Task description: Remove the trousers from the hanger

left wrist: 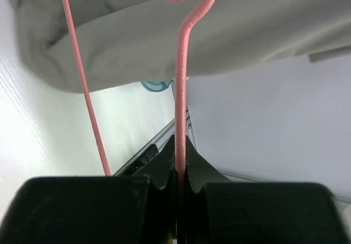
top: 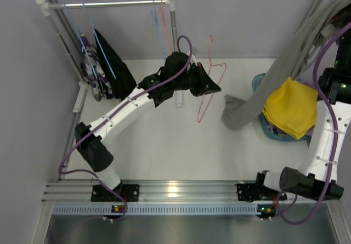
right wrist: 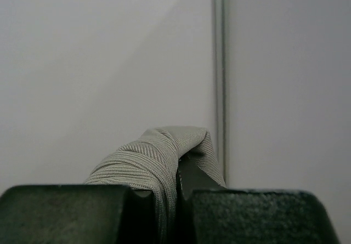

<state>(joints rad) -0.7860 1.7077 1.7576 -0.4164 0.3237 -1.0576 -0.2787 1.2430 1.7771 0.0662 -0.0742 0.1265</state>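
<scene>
Pink hanger (left wrist: 181, 107) in left hand (left wrist: 178, 164), grey-beige trousers (top: 285, 63) in right hand (right wrist: 176, 181).

metal rail (top: 109, 4) on white posts at back left of white table (top: 164, 151); teal basket (top: 256, 83) right.

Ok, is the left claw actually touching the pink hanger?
Touching. The left wrist view shows the left claw shut on the hanger, with its wire pinched between the two fingers.

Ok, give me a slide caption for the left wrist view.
Left gripper shut on pink hanger, grey trousers behind it.
</scene>
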